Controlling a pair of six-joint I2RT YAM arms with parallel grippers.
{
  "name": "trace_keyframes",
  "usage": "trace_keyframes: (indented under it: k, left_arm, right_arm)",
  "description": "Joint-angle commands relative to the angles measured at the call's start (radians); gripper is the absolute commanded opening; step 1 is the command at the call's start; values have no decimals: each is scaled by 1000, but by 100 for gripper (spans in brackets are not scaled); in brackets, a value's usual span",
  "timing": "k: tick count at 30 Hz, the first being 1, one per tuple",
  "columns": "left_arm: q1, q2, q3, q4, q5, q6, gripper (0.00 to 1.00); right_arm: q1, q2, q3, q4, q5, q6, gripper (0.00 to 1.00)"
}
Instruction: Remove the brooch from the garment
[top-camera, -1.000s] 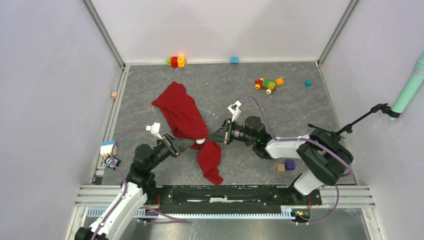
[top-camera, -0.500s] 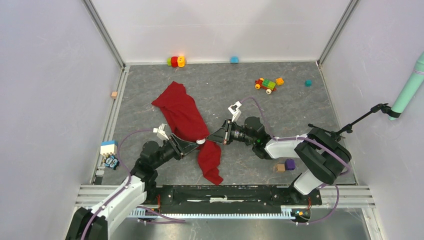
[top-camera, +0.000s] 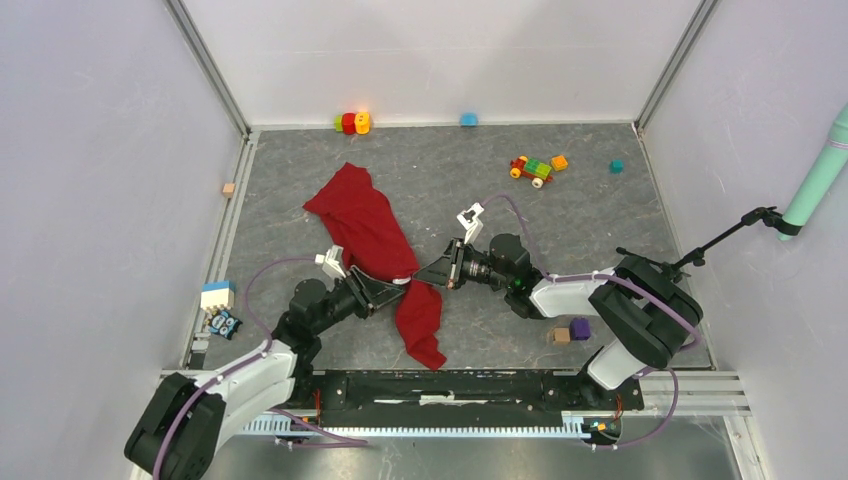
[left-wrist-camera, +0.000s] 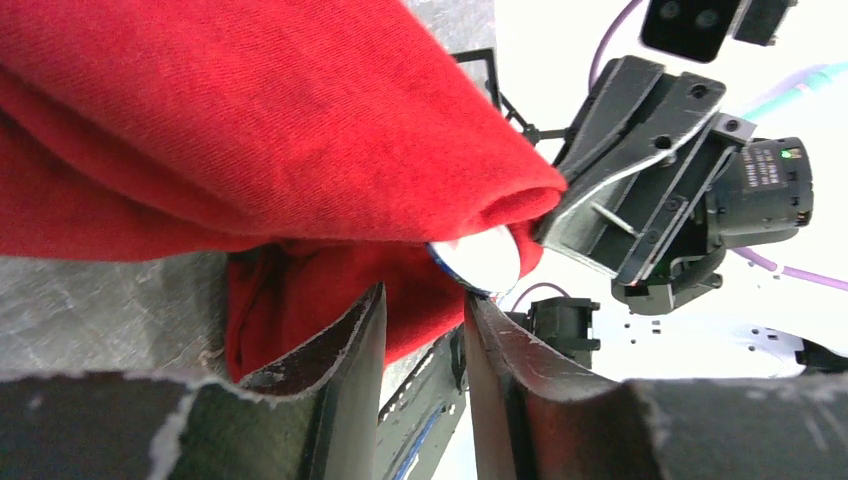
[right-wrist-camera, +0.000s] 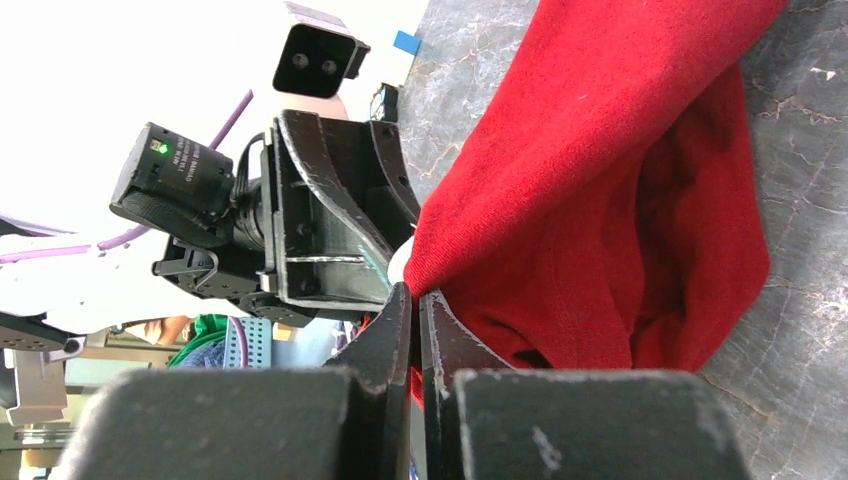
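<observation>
You have the garment (top-camera: 365, 230) lying crumpled on the grey table (top-camera: 430, 170), running from the far left down toward the near edge, with a fold near its middle lifted off the surface between the two arms. That much is in hand: the cloth is raised and presented.

Your right gripper (right-wrist-camera: 415, 295) has its fingers pressed together on that raised fold, pinching the red fabric at its edge. This is what holds the fold up and taut.

Your left gripper (left-wrist-camera: 425, 300) faces it from the other side, fingers parted with a clear gap and nothing between them. Its tips sit just short of the fold, aimed at the spot where the fabric bunches.

The brooch (left-wrist-camera: 478, 262) is the small pale round disc on the underside of that fold, just beside the right gripper's pinch and just beyond the left fingertips. It appears to be attached to the cloth, though the pin side is hidden, so you cannot be sure how it is fastened.

By my reading, you are about midway: the garment is gripped and the brooch exposed, but the brooch is not yet grasped. What is left is closing the left fingers on the disc, pulling it free, and setting it apart from the garment.
</observation>
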Motion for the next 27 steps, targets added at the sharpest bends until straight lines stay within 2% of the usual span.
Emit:
trace_keyframes:
  k: [1,8,10,12,13,15,22,27]
  left_arm:
    - [-5,-54,-33,72,-27,-42,38]
    - [-5,-230,-19,-139,-69,-30,35]
    - [-5,-253,-15,-172,-83,-28,38]
    - [-5,-243,29,-178,-93,-32,47]
    - [-6,-230,50,-174,-95,-33,53]
    - [-5,-184,87,-146,-98,-46,57]
    - [-5,-10,116,49,-114,-174,54]
    - [-6,25,92,142,-145,-216,52]
  right_arm:
    - [-3,-7,-6,52,11,-2,0]
    - [-39,15,46,16,12,-34,0]
    - [-46,24,77,4,10,-40,0]
    - [-50,29,111,-13,13,-45,0]
    - [-51,30,123,-15,15,-44,0]
    - [-54,22,140,-21,27,-46,0]
    - [-58,3,158,-33,56,-47,0]
    - [-58,1,147,-15,53,-34,0]
